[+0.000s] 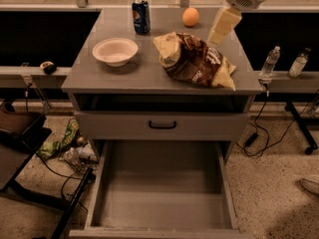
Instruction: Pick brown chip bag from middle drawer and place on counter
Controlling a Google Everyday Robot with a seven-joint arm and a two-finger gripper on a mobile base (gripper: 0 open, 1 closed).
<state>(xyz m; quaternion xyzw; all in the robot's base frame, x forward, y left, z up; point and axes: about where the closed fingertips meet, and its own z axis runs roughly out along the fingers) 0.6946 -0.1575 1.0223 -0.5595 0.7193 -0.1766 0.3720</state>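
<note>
The brown chip bag (192,61) lies on its side on the counter (129,76), right of centre, pale yellow ends at its left and right. My gripper (217,36) hangs just above the bag's far right part, open and holding nothing. The middle drawer (162,198) is pulled fully out below, and its grey floor is bare.
A white bowl (115,50), a blue soda can (141,16) and an orange (190,17) stand on the counter. The upper drawer front with a black handle (162,125) is shut. Two water bottles (269,61) stand on a ledge at right. Cables and litter (65,146) lie on the floor at left.
</note>
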